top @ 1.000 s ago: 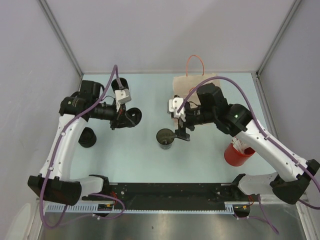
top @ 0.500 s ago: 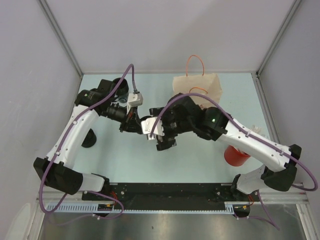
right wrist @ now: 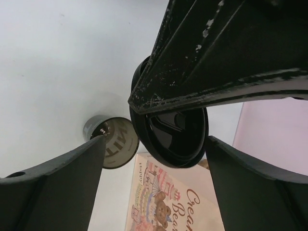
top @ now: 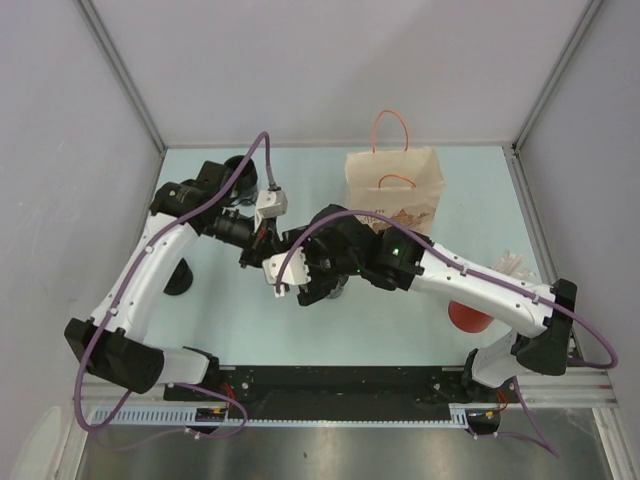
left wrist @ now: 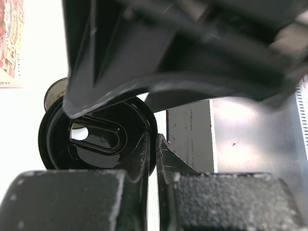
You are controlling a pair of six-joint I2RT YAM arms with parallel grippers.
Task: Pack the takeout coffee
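Change: within the last second both arms edged closer together over mid counter; right tool (right wrist: 156, 139) now brackets the lid (left wrist: 96, 139).
Meaning: probably a lid handover before capping.
Left tool (left wrist: 154, 144): closed, pinching lid by its rim.
Right tool: open, one finger either side of lid; contact unclear.
Cup: mid counter, below lid, uncapped; lettering too partial to read.
Bag (top: 395, 185): far edge, upright; reads "Crea…", "Bea…".
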